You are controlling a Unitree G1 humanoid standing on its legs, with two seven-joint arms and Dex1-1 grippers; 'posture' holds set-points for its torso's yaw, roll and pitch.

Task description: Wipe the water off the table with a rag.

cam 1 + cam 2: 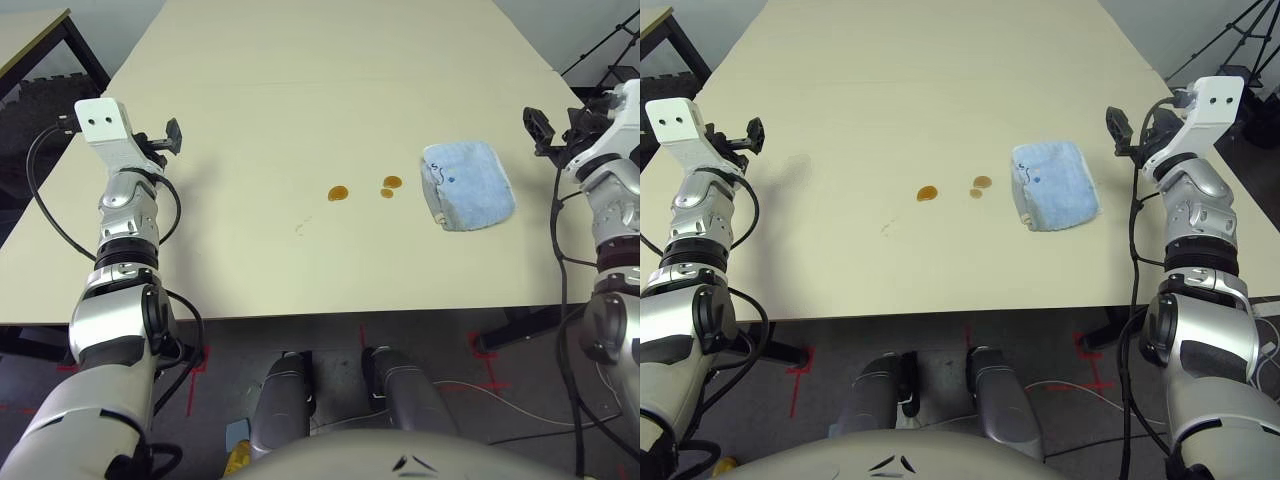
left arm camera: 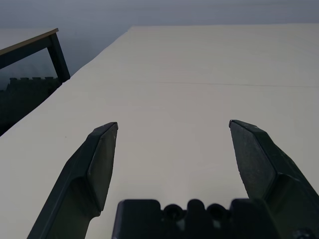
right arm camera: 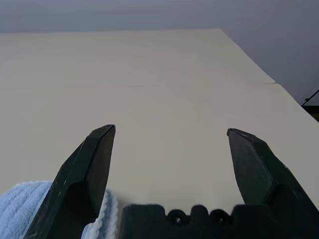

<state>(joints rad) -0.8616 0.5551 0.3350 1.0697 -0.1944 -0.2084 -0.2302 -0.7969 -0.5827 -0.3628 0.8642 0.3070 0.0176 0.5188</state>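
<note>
a: large pale beige matte table [image 1: 300, 250] lying wide, faint seam across the far part. light-blue folded cloth rag [image 1: 466, 185] resting flat at about 3 o'clock from the three small glossy amber-brown drops of water [image 1: 339, 193], near but apart.

b: right black two-fingered gripper [image 1: 1120, 130] hovering just beyond the rag's 3 o'clock edge, fingers spread wide, holding nothing. left black two-fingered gripper [image 1: 172, 137] well apart at 9 o'clock of the drops, also spread wide and empty.

a: likely trouble: pinching only the top fold, so the cloth unfolds and drags limp. could also smear the drops toward 9 o'clock rather than soak them, if pressed too lightly.

b: or pushing the rag off the near edge if swept toward 6 o'clock.

a: head views giving drops and rag together. right wrist view catching just a blue corner with white edging beside one finger [image 3: 84, 184]. left wrist view adding a dark-framed side table [image 2: 30, 47] past bare tabletop.
</note>
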